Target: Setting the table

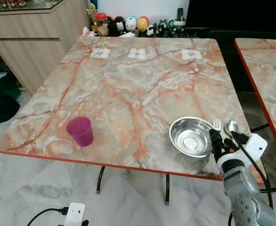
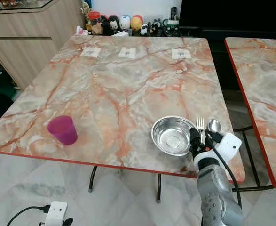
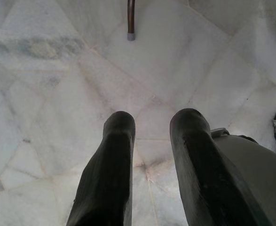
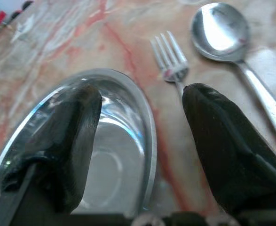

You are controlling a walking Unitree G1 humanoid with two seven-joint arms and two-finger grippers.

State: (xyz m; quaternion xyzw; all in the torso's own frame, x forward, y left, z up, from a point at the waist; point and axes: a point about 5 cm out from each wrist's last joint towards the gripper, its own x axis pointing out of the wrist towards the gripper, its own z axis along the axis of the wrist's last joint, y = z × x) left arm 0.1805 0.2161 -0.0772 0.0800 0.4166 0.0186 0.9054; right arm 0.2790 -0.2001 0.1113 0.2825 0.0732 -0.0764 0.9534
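Right gripper [image 4: 140, 106] hovered low at the near right corner of the marble table [image 1: 128, 84], its two black fingers spread apart across the right rim of the steel bowl [image 1: 191, 136]: one finger [image 4: 67, 136] sat over the bowl's hollow, the other [image 4: 222, 141] outside it, above the fork's handle. Whether either finger actually touched the rim was hard to judge from the blurred wrist view. The fork [image 1: 216, 124] lay just beside the bowl on its right, tines pointing away from the robot, and the spoon [image 1: 231, 127] lay just right of the fork, bowl end likewise away. A magenta plastic cup [image 1: 80, 130] stood upright near the table's front left edge, well apart from the bowl. Left gripper [image 3: 152, 127] hung over the pale tiled floor [image 3: 58, 94], fingers apart and holding nothing.
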